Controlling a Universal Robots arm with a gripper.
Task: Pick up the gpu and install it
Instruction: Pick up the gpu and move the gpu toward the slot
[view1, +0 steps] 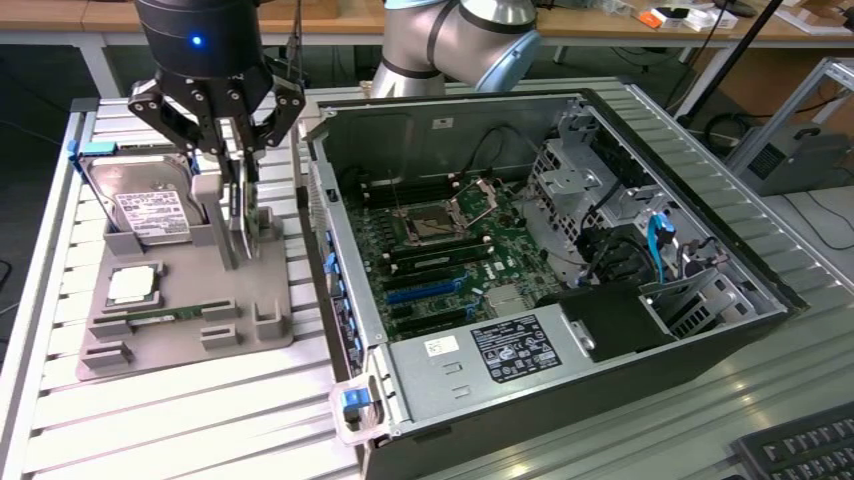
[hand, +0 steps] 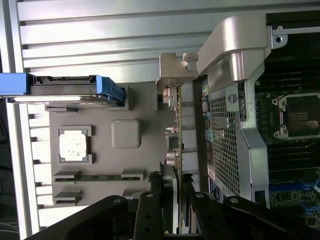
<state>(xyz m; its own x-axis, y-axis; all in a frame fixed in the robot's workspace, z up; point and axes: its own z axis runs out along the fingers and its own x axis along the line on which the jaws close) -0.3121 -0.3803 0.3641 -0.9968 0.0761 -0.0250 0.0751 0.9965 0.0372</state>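
Note:
The gpu (view1: 240, 225) is a thin dark card standing on edge over the grey holder tray (view1: 187, 340), with its silvery bracket end (hand: 176, 67) toward the table's slats. My gripper (view1: 234, 165) hangs straight above it, and its two black fingers (hand: 150, 205) press on either face of the card's upper edge. In the wrist view the gpu (hand: 175, 127) runs edge-on between the fingers of the gripper (hand: 172, 200). Whether the card's lower edge still rests in the holder I cannot tell. The open computer case (view1: 534, 250) lies at the exterior view's right, its motherboard (view1: 441, 260) exposed.
The holder also carries a silver hard drive (view1: 147, 205) in a blue frame, a processor chip (view1: 134, 285) and a green memory stick (view1: 167, 316). The case's side wall (hand: 235, 125) stands close beside the card. A keyboard corner (view1: 801, 450) lies at the near right.

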